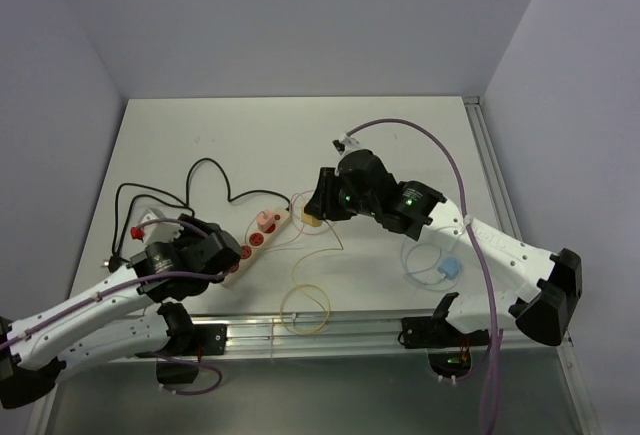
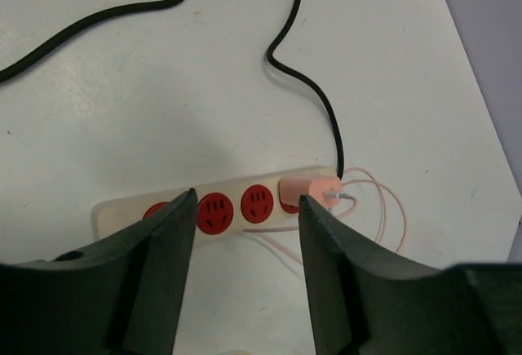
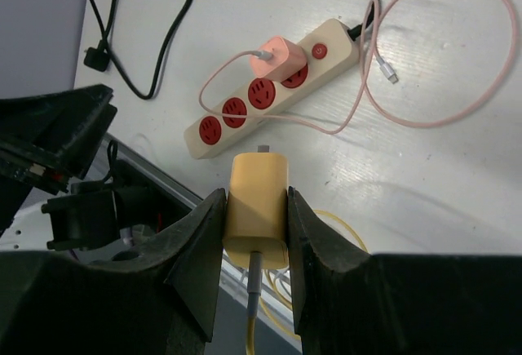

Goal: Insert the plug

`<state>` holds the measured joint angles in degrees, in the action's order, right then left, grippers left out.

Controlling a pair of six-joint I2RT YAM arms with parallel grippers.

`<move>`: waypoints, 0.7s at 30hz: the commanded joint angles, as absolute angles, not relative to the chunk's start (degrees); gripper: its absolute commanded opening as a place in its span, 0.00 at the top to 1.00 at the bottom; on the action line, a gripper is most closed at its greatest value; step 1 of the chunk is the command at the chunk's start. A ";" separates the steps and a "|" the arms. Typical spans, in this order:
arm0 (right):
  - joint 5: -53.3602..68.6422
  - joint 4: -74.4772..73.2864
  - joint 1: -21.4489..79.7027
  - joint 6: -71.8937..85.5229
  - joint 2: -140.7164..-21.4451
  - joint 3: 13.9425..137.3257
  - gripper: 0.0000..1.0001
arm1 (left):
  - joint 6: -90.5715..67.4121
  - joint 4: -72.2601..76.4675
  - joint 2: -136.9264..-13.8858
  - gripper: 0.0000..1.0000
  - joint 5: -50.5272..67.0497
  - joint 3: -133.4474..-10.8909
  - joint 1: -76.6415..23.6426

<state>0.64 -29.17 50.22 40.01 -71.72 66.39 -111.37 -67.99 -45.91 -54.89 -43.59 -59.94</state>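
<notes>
One power strip (image 3: 338,41) lay on the white desk (image 1: 400,135). It carried four red sockets (image 3: 235,110) in a row and one round red switch (image 3: 318,49) at the end where its black cord (image 2: 333,126) left it. Three sockets stood free. The fourth, next to the switch, was taken by a pink charger (image 3: 279,57), whose thin pink cable looped over the desk to a loose connector (image 3: 385,69).

There were three chargers in all, one of them blue, at the right of the desk. The second, the yellow plug (image 3: 258,208), was clamped between the fingers of the right tool (image 3: 255,196), which pressed on its two flat sides. Its long axis ran along the fingers, away from the wrist. Its metal prongs led, pointing toward the middle of the strip, and its own yellow cable (image 3: 250,335) trailed back from the rear end. In the wrist view the plug stood clear of the strip, touching no socket. From above, the right tool (image 1: 318,210) and plug were just beside the strip's switch end. The strip itself ran slantwise from near left to far right, with a yellow cable loop (image 1: 283,307) lying nearer the arms.

The left tool (image 2: 247,200) was spread wide with nothing in it. Its two dark fingers (image 2: 175,241) framed the free sockets and the pink charger (image 2: 308,188).
</notes>
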 commanded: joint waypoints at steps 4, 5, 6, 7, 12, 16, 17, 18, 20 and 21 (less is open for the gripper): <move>-1.15 -29.10 49.40 41.84 -67.15 65.22 1.00 | -83.89 -46.00 -44.03 0.37 -46.96 -42.19 -39.69; -0.71 -28.66 49.22 42.01 -67.06 64.87 1.00 | -79.06 -43.79 -44.03 0.36 -44.76 -41.75 -37.38; -0.27 -28.39 49.04 42.10 -66.89 64.52 1.00 | -77.36 -40.12 -44.38 0.35 -42.56 -40.96 -35.09; -0.26 -28.30 48.96 42.01 -67.23 64.42 1.00 | -76.13 -38.95 -45.60 0.33 -39.49 -40.52 -31.50; -0.88 -30.67 48.52 42.63 -69.52 66.00 1.00 | -73.57 -33.76 -53.16 0.32 -30.25 -37.80 -22.95; -0.26 -31.99 48.08 41.93 -70.49 67.50 1.00 | -73.83 -27.79 -58.96 0.40 -25.31 -34.90 -18.38; 1.22 -32.17 47.99 41.66 -70.49 67.76 1.00 | -74.44 -26.99 -59.58 0.41 -25.49 -34.54 -18.28; 1.23 -32.34 47.99 41.49 -70.49 67.94 1.00 | -74.53 -26.20 -60.11 0.42 -25.31 -33.58 -18.28; 1.14 -32.78 47.90 41.05 -70.66 68.64 1.00 | -75.14 -24.97 -61.43 0.49 -23.39 -33.05 -18.02; 1.14 -32.96 47.99 41.04 -70.84 69.25 1.00 | -75.32 -24.53 -61.87 0.53 -22.42 -32.35 -18.02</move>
<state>0.75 -32.95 48.38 41.82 -70.89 65.47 -75.81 -29.65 -61.47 -26.59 -32.97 -18.37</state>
